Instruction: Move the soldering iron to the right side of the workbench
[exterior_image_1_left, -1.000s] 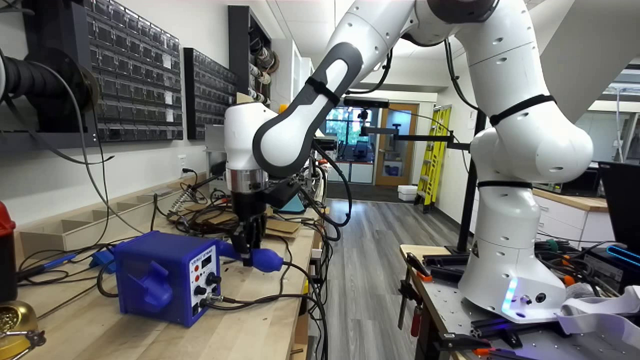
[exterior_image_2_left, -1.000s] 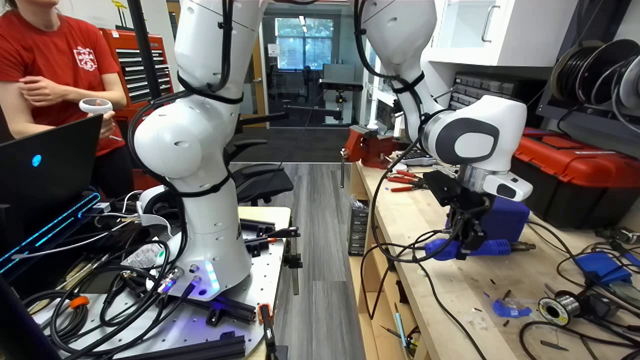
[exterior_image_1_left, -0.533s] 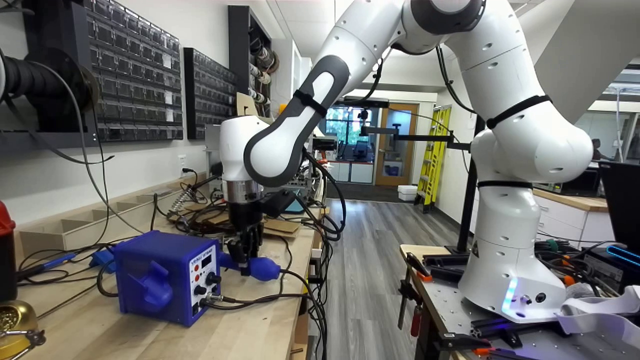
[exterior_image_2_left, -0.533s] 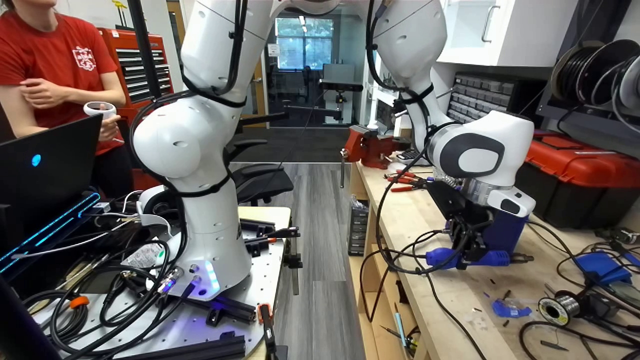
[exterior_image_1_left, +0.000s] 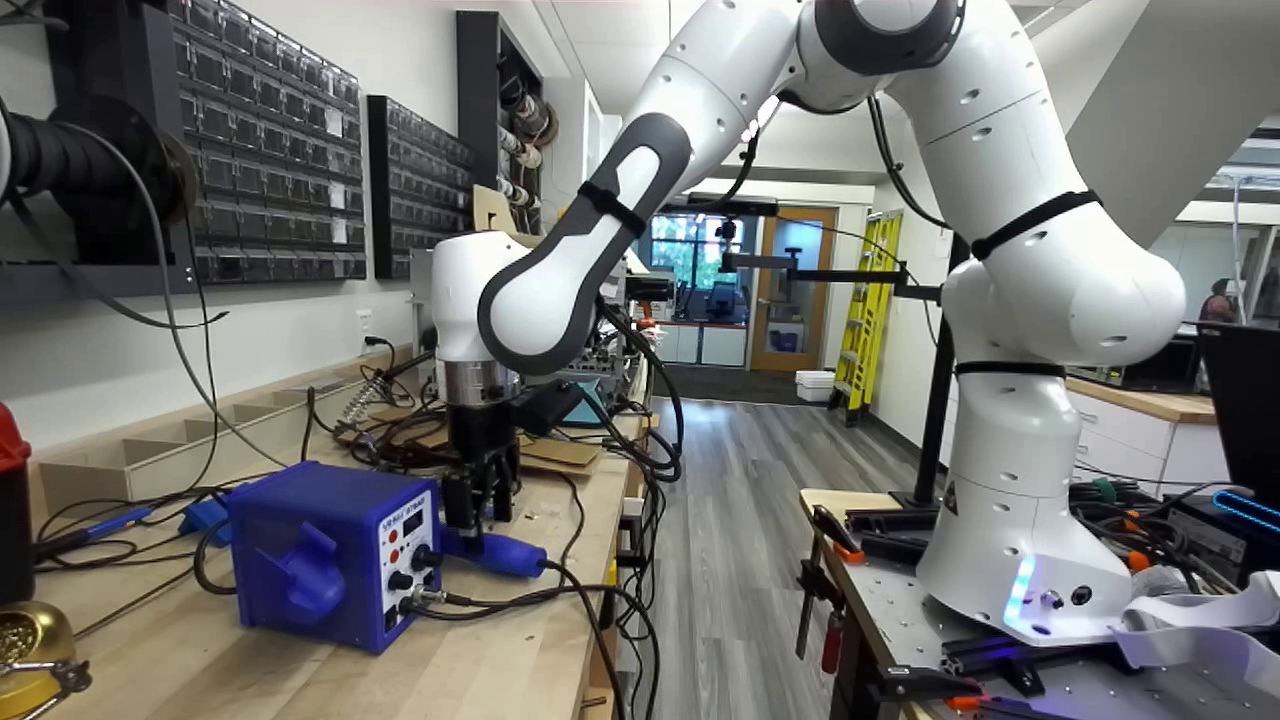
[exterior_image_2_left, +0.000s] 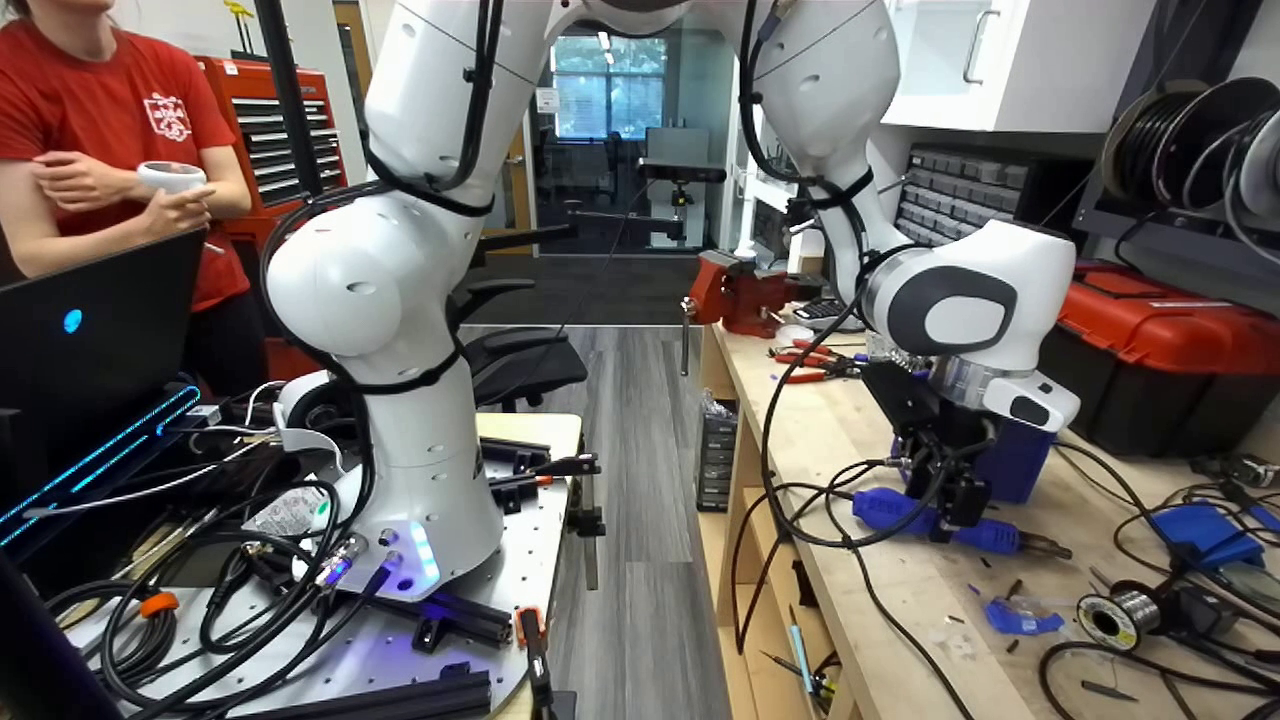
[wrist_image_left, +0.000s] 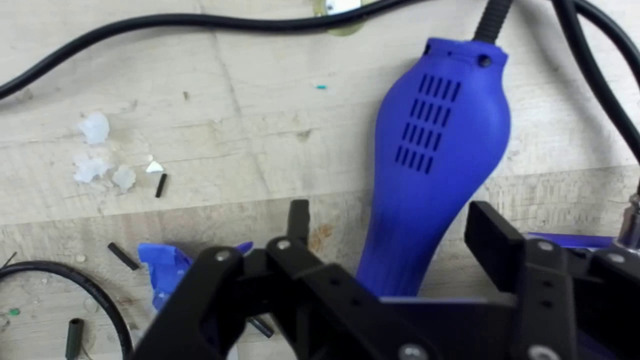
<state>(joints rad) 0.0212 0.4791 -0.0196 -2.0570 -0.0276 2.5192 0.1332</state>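
The soldering iron (wrist_image_left: 440, 120) is a blue handpiece with vent slots, a metal tip and a dark cord. It appears to rest on the wooden workbench (exterior_image_1_left: 530, 640), beside the boxy blue station (exterior_image_1_left: 330, 560). An exterior view shows the iron (exterior_image_2_left: 885, 508) with its metal end pointing away from the robot base. My gripper (wrist_image_left: 390, 220) stands open around the iron's narrower neck, with a visible gap on both sides. Part of the neck and the tip are hidden behind the gripper's linkage in the wrist view.
Tangled cables (exterior_image_1_left: 410, 430) lie behind the gripper. A slim blue pen-like tool (exterior_image_1_left: 120, 522) lies past the station. Elsewhere on the bench are a solder spool (exterior_image_2_left: 1115, 615), a red-lidded toolbox (exterior_image_2_left: 1160, 330) and red-handled pliers (exterior_image_2_left: 815, 365). A person (exterior_image_2_left: 120, 150) stands beyond the laptop.
A second ago the jaws were closed on the iron just above the bench. My gripper came down, then let go, and the iron dropped and turned slightly between the fingers.
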